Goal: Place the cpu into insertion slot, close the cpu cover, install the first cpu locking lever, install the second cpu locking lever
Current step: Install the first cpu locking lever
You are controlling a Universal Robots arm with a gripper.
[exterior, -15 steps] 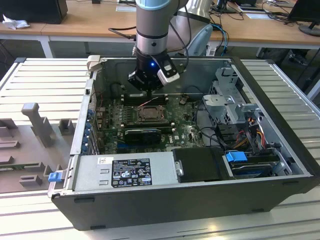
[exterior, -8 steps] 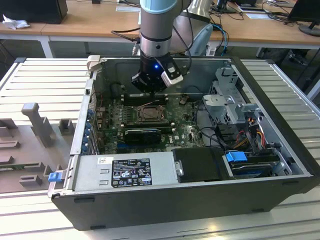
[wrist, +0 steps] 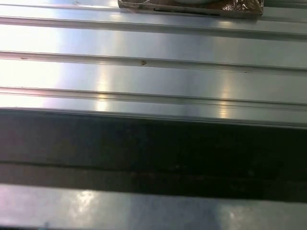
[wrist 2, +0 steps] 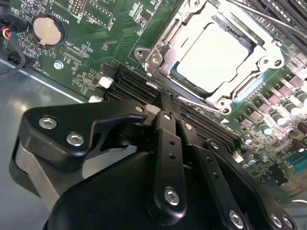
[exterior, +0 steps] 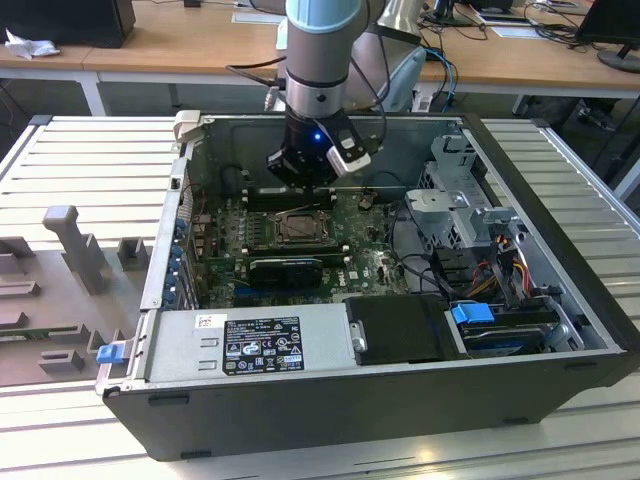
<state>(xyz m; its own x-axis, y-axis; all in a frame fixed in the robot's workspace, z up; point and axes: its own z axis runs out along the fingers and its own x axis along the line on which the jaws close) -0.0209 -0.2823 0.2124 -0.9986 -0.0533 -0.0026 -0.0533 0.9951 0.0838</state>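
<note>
The cpu [wrist 2: 216,52], a silvery square chip, lies flat in the insertion slot [exterior: 300,228] on the green motherboard. The cpu cover [wrist 2: 163,40], a silver metal frame, lies down around the chip. A thin locking lever [wrist 2: 268,19] runs slanted past the far side of the socket, and another thin rod [wrist 2: 201,99] lies along the near side. My gripper [wrist 2: 172,115] hovers above the memory slots just beside the socket, its two black fingers pressed together and holding nothing. In the exterior view the gripper [exterior: 303,180] hangs inside the case, just behind the socket.
Long black memory slots [wrist 2: 129,84] and a coin battery [wrist 2: 47,29] lie near the gripper. A black card [exterior: 285,267], the power supply [exterior: 250,345] and a drive cage [exterior: 465,200] crowd the open case. A ribbed metal table [wrist: 153,72] surrounds it.
</note>
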